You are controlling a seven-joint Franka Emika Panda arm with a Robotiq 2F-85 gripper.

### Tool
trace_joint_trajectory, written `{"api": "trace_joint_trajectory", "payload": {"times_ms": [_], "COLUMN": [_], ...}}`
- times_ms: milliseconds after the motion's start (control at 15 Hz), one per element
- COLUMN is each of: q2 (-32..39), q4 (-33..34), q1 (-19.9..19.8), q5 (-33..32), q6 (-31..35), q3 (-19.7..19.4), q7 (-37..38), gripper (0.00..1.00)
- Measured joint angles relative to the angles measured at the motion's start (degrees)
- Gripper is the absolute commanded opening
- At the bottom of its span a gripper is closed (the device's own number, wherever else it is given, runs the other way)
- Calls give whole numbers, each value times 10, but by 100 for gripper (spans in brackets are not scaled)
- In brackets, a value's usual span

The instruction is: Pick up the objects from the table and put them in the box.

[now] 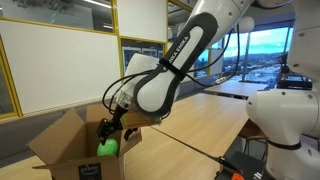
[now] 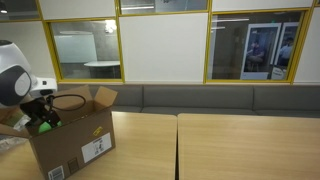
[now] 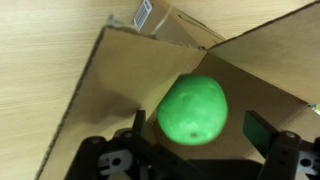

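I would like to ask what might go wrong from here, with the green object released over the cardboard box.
1. In the wrist view the green round object sits close to a slanted side of the cardboard box. Released here, it may strike that side and bounce out onto the table.
2. The gripper hangs low among the raised flaps. A sideways retreat could catch one and drag the box.
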Motion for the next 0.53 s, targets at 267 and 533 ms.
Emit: {"api": "trace_joint_trajectory", "payload": {"times_ms": [267, 533], "q2": [2, 15], "q4": [-1, 8], "q1": [-138, -162], "q5": [73, 137], "q6": [-2, -7], "q3": [152, 176], "q7": [-45, -100], "gripper": [100, 100]}}
